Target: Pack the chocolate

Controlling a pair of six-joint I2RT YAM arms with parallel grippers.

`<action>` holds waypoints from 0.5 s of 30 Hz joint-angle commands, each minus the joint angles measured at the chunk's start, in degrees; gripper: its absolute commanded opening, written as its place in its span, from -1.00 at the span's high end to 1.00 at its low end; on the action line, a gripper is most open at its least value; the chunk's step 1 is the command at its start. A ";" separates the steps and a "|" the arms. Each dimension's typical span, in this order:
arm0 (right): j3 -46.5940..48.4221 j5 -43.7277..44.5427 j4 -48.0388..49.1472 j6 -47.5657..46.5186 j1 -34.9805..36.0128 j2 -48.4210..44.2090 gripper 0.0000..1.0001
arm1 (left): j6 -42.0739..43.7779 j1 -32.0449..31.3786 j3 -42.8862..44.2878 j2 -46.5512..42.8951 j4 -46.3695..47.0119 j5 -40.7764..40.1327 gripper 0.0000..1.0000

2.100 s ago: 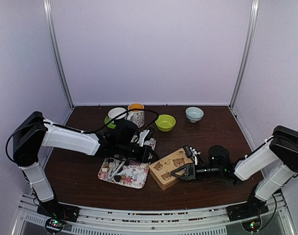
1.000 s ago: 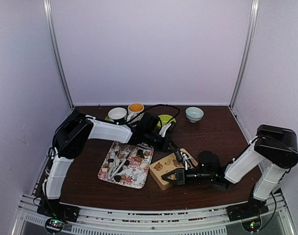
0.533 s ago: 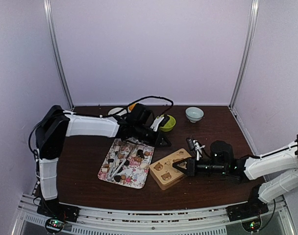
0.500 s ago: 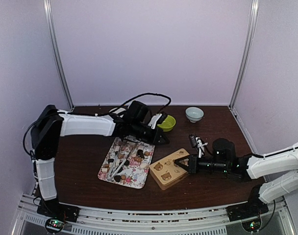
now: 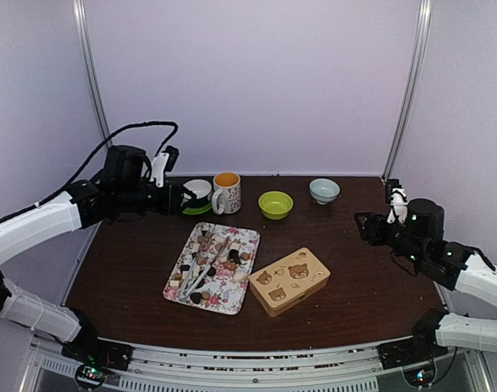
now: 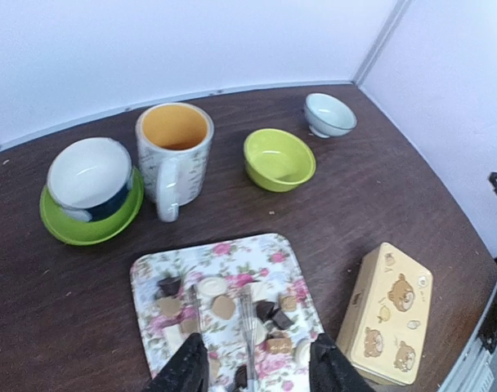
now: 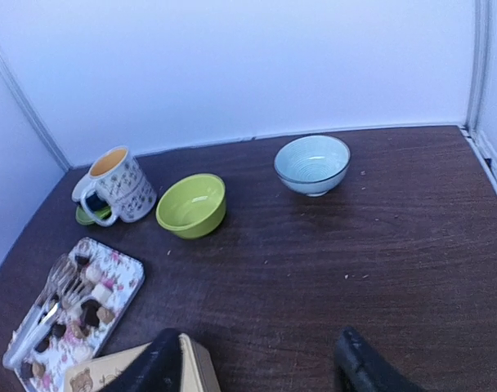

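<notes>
The chocolate lies as several small dark, tan and cream pieces on a floral tray, seen in the top view as chocolate on the tray. My left gripper hangs open and empty, high above the tray's near end. In the top view, the left gripper is up at the back left. My right gripper is open and empty above bare table. From above, the right gripper sits at the right, well away from the tin.
Metal tongs rest on the tray among the pieces. The tan bear tin lies shut to the right of the tray. Along the back stand a white cup on a green saucer, a floral mug, a green bowl and a pale blue bowl.
Both arms have drawn back from the tin and tray, the left to the back left, the right to the right side. Both grippers have gone from shut to open.
</notes>
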 commanded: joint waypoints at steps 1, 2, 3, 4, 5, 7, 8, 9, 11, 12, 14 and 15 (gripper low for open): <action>4.19 7.12 -3.25 -6.63 -2.94 -0.65 -0.66 | 3.23 5.22 -3.82 -6.75 -3.92 -5.62 -0.21; 4.70 7.91 -3.08 -7.44 -3.44 -0.31 -0.75 | 3.56 6.45 -4.81 -7.78 -4.02 -5.73 -0.37; 5.17 8.61 -2.67 -8.13 -3.83 0.15 -0.84 | 3.84 7.69 -5.55 -8.63 -4.16 -5.91 -0.47; 5.44 9.50 -2.26 -8.83 -4.15 0.79 -0.93 | 3.98 8.79 -6.18 -9.41 -4.41 -6.65 -0.58; 5.75 9.98 -1.74 -9.73 -4.40 1.56 -0.99 | 4.13 9.78 -6.92 -10.09 -4.63 -7.70 -0.85; 5.59 10.98 1.50 -12.38 -4.56 3.65 -1.00 | 4.55 11.88 -8.35 -11.22 -4.54 -9.00 -0.95; 5.40 12.98 2.47 -12.48 -4.57 4.81 -1.00 | 4.81 12.92 -8.87 -11.51 -4.58 -9.97 -0.96; 5.32 15.11 3.39 -11.62 -4.57 5.86 -1.00 | 5.47 13.53 -9.35 -11.71 -4.52 -11.57 -0.96; 4.03 17.61 7.04 -12.37 -4.63 7.46 -1.00 | 8.53 13.61 -11.29 -12.26 -3.06 -16.42 -0.96; 2.52 18.93 9.58 -13.16 -4.60 8.18 -1.00 | 9.57 13.70 -12.45 -12.61 -1.78 -19.57 -0.96; 0.43 19.60 13.91 -15.23 -4.65 9.39 -0.93 | 11.00 13.91 -14.98 -13.67 1.34 -25.15 -0.96; -0.55 18.90 16.08 -17.05 -4.73 9.95 -0.86 | 11.50 14.06 -16.63 -14.26 3.57 -27.35 -0.96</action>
